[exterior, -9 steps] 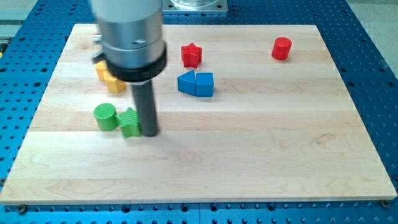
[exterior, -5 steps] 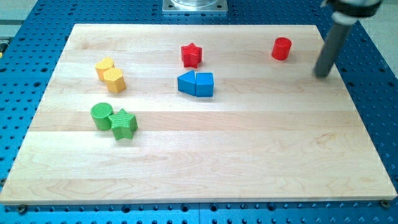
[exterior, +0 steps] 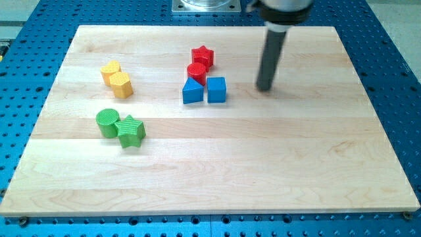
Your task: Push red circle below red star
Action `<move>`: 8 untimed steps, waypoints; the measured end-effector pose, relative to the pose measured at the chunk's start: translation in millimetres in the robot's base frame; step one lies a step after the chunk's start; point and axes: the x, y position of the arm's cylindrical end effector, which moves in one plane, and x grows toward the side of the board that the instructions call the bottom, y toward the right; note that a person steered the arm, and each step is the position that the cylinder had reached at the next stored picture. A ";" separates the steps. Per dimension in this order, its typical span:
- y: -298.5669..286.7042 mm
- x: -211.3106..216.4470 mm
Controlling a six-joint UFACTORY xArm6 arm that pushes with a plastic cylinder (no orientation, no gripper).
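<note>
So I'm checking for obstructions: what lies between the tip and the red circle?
Only bare board shows in the camera view between my tip and the red circle. The blue cube sits just below that line.

Wooden board (exterior: pixel 210 171) on a blue perforated table (exterior: pixel 395 99). At the view's left I see two yellow blocks touching, one (exterior: pixel 110 70) up-left of the other, a hexagon-ish one (exterior: pixel 122 85). Below them a green cylinder (exterior: pixel 107 122) touches a green star (exterior: pixel 131 131) on its lower right. Near centre, a blue triangle-ish block (exterior: pixel 192 91) sits just beside a blue cube (exterior: pixel 216 89) on its right; grey metal mount (exterior: pixel 205 6) at the view's top
</note>
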 end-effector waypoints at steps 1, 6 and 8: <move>-26.2 -13.2; -181.6 30.9; -218.5 65.6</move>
